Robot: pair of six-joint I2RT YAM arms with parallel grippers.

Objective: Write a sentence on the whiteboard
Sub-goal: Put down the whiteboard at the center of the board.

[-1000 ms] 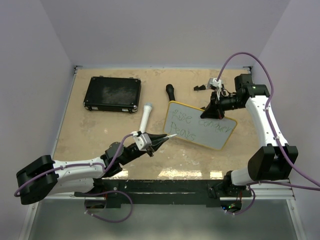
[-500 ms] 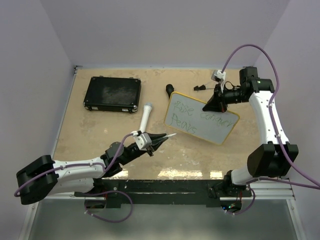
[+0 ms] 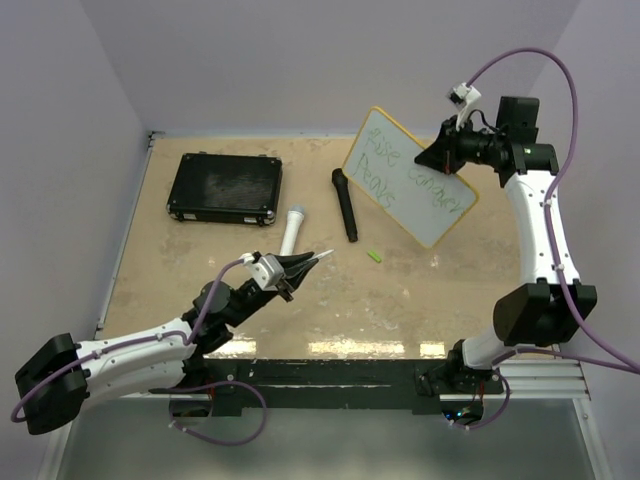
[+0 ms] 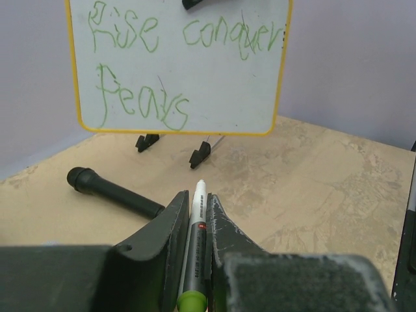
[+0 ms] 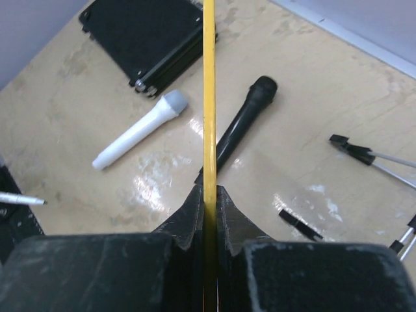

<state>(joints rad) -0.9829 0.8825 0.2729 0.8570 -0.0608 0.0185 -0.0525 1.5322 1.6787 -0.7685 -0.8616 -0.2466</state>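
right gripper [image 3: 437, 153] holds the whiteboard [image 3: 412, 185] aloft, left gripper [image 3: 300, 264] clamps a marker [image 4: 197, 224].

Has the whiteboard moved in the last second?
Yes. The whiteboard, clamped in the right gripper, has been lifted further up and rearward, uncovering the black microphone it partly hid from view.

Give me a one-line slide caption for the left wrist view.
Left gripper shut on a marker, facing the whiteboard held off the table, its green sentence reading roughly Rise conquer fears.
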